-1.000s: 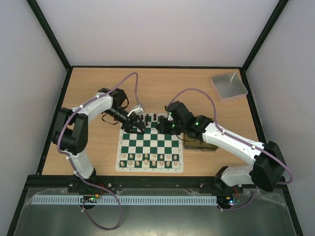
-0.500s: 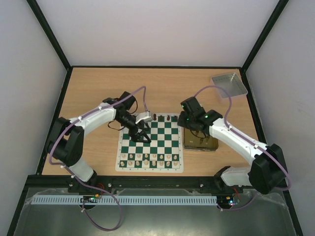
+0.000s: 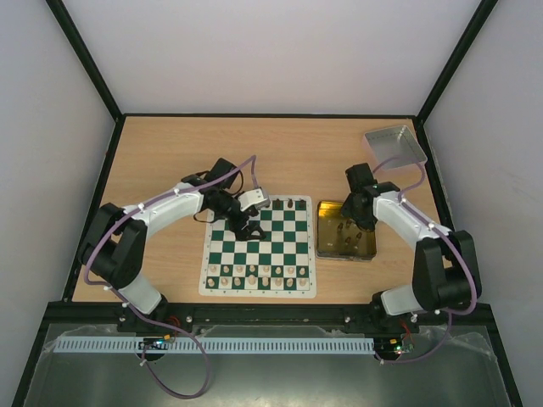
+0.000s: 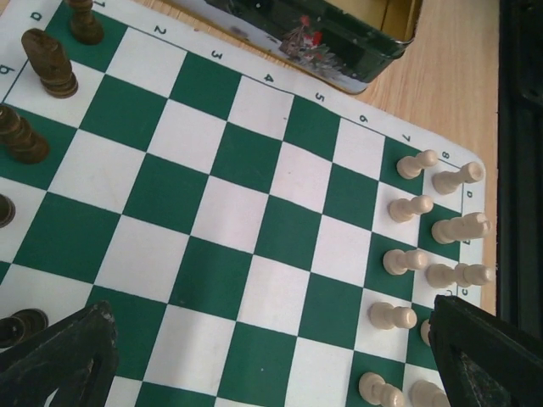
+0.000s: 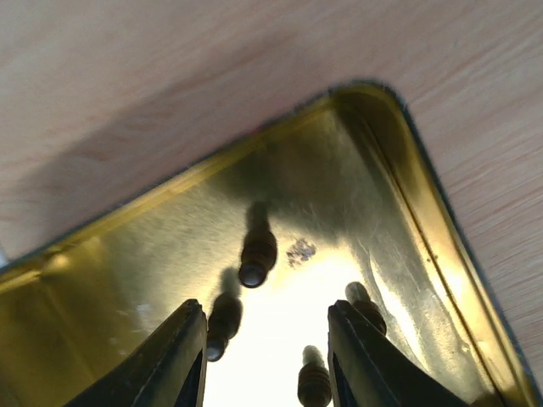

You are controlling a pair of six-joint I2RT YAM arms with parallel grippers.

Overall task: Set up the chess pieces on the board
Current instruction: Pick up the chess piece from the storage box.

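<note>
The board (image 3: 280, 237) lies mid-table, green and white. Dark chess pieces (image 3: 293, 204) stand along its far edge, and in the left wrist view some (image 4: 48, 64) stand at the upper left of the board (image 4: 246, 220). My left gripper (image 3: 244, 227) hovers over the far-left squares; in its own view it (image 4: 271, 356) is open, with bare squares between the fingers (image 4: 59, 356). My right gripper (image 3: 358, 219) hangs open over the gold tin (image 3: 327, 246). Between and around its fingertips (image 5: 267, 365), several dark pieces (image 5: 257, 254) lie on the tin floor (image 5: 127, 263).
Cream pieces (image 3: 259, 275) fill the two near rows of the board, seen too at the right of the left wrist view (image 4: 424, 208). A grey tray (image 3: 394, 147) sits at the far right corner. Black frame rails border the table.
The left gripper has opened wider and come down over the far-left squares. The right arm swung from the board's far right edge over to the tin and opened.
</note>
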